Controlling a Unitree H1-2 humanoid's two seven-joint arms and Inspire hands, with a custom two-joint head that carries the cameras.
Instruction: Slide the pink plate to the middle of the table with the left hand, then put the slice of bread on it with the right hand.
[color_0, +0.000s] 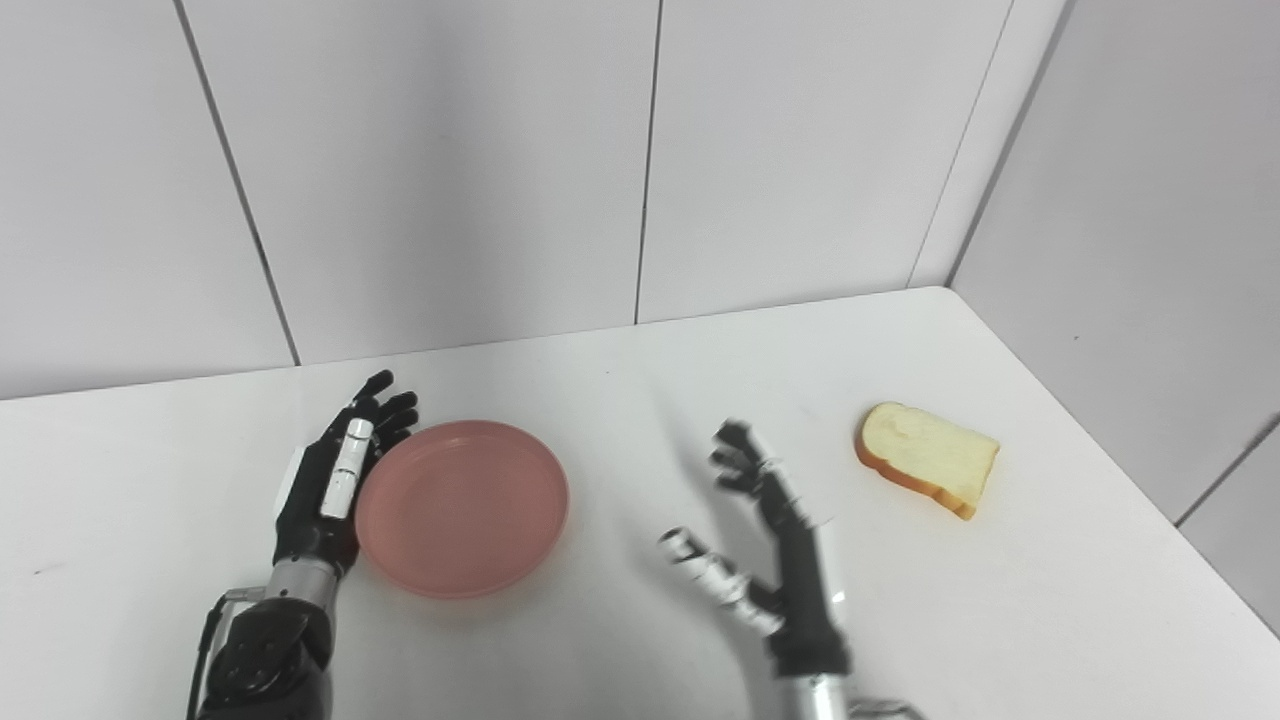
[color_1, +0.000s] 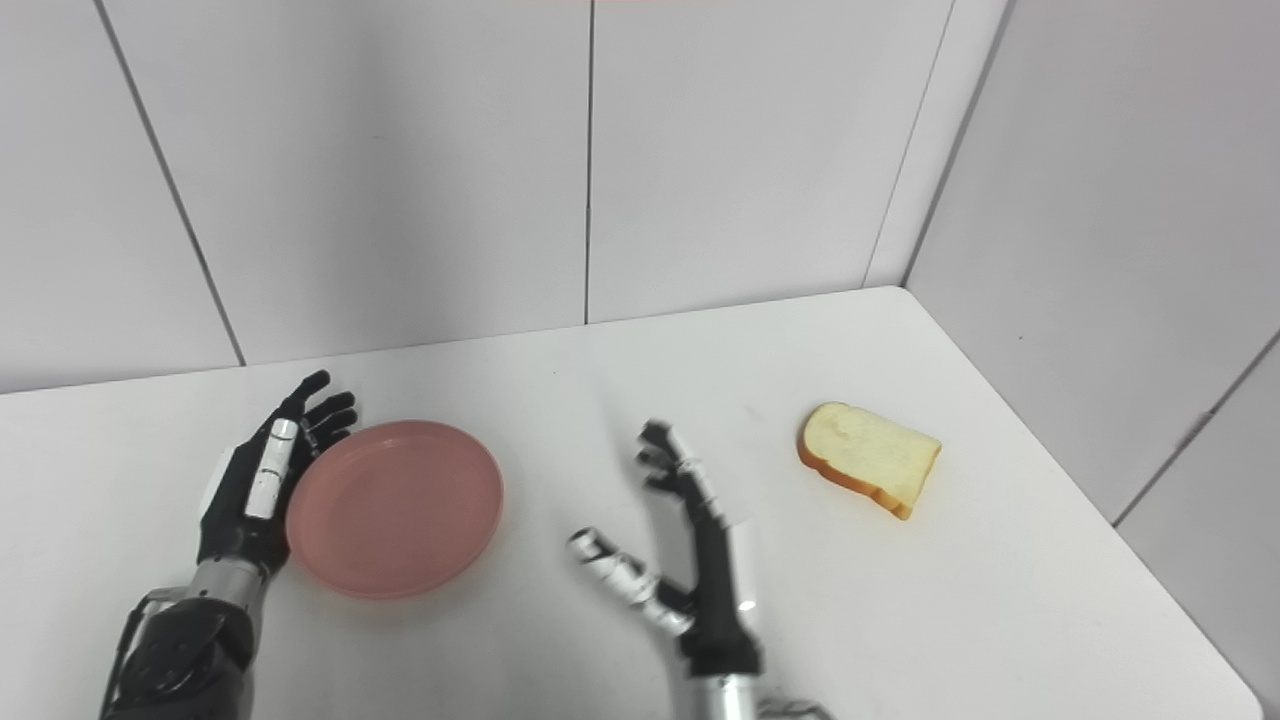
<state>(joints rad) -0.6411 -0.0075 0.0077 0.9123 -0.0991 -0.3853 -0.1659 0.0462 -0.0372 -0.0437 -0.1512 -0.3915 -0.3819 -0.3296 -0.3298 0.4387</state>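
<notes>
Left hand (color_0: 330, 480) against pink plate (color_0: 462, 508)

We see a white tabletop (color_0: 620, 400) set into a corner of pale wall panels. A pink plate (color_0: 462, 508) lies flat on its left part, and a bread slice (color_0: 928, 458) lies well apart on the right, near the edge.

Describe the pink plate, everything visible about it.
The pink plate is round and shallow, with a low raised rim and a matte, plastic-looking surface. It is empty and lies flat, right side up, on the white table, left of centre. The open left hand stands against its left rim; the bread lies far off to its right.
</notes>
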